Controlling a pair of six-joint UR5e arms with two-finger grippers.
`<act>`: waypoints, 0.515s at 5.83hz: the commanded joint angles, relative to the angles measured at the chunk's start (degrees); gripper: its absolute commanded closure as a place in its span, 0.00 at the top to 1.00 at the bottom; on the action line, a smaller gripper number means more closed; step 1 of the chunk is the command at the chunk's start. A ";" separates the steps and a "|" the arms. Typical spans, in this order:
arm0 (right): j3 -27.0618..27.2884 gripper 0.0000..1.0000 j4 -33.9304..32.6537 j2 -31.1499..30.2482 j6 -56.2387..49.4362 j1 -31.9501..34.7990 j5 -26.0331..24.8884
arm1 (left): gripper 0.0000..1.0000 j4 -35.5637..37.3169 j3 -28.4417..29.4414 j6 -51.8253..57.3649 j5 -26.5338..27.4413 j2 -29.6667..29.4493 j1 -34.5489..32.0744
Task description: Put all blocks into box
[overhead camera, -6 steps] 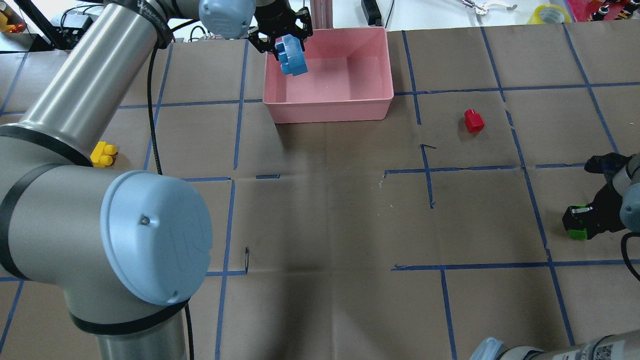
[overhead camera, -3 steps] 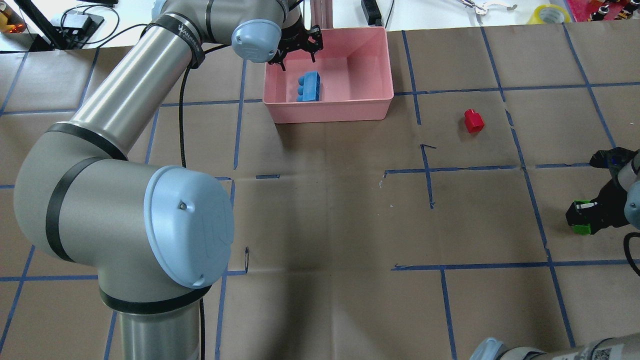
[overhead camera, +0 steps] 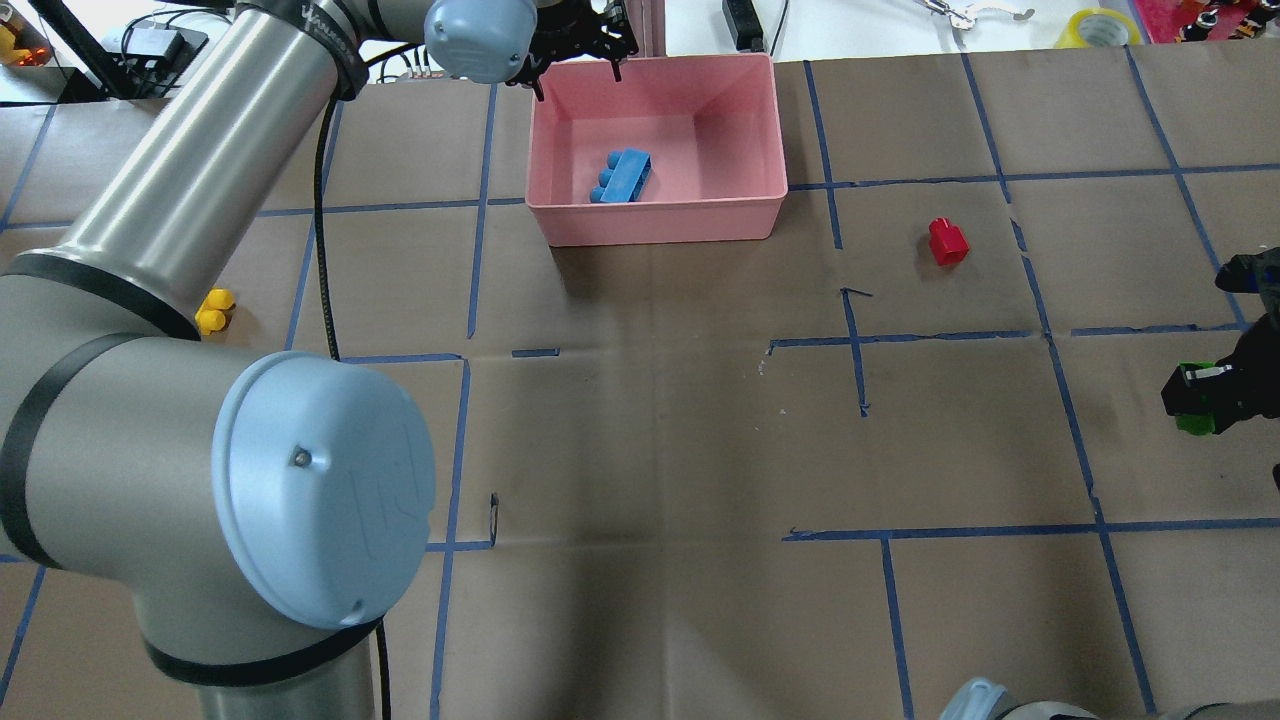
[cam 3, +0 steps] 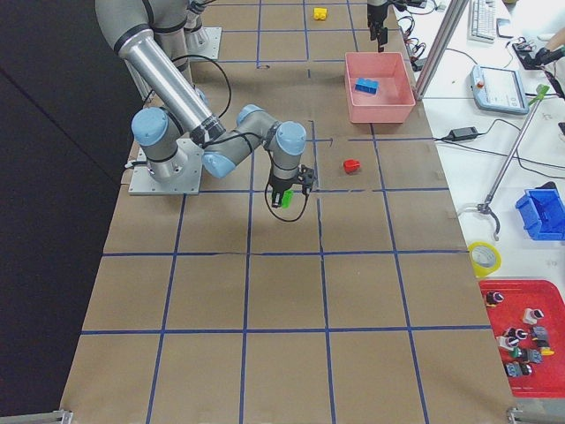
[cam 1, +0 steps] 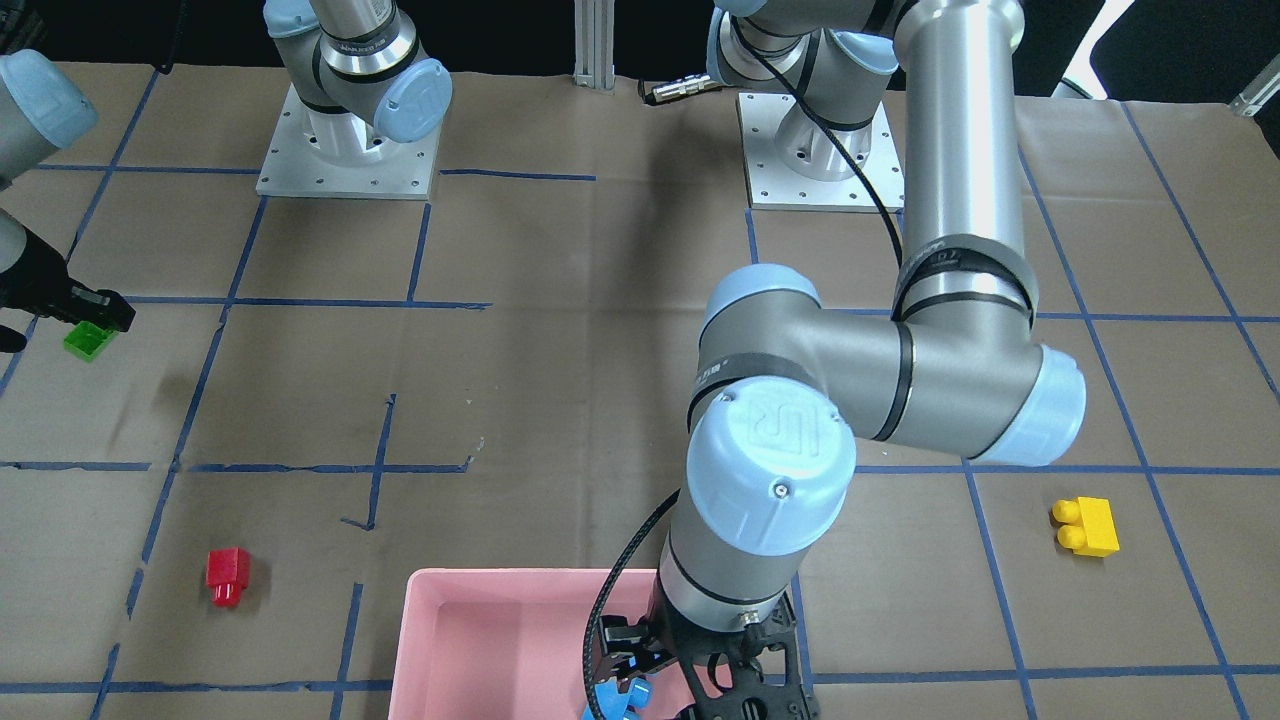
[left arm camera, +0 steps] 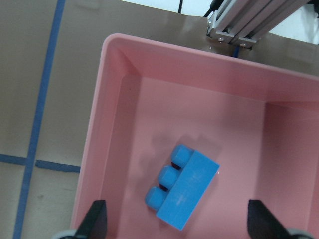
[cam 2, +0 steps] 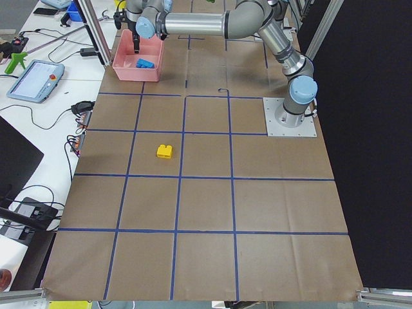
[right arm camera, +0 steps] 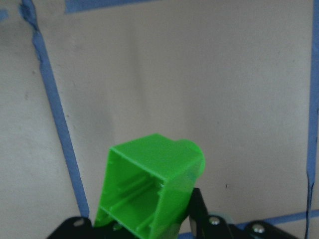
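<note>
**Blue brick (overhead camera: 624, 177) lies in the box (overhead camera: 660, 222), long axis 1-to-7 o'clock.**
Studs face 10; left gripper (overhead camera: 578, 72) jaws wide above; right gripper (overhead camera: 1203, 395) clamps green brick (overhead camera: 1193, 422), perhaps off the bench (overhead camera: 650, 450); red brick (overhead camera: 946, 242) at 3 o'clock.

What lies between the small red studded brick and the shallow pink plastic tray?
Nothing but brown paper and a blue tape line between red brick and pink tray, per the overhead view.
</note>
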 commanded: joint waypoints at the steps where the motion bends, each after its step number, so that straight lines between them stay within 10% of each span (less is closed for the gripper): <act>1: -8.73 0.05 3.35 -1.35 0.01 4.62 9.56 | 1.00 -7.07 -1.13 9.11 -0.29 6.91 4.84; 3: -16.22 0.05 7.94 -0.83 10.92 16.10 23.90 | 1.00 -9.56 -1.31 26.56 -0.47 8.18 14.40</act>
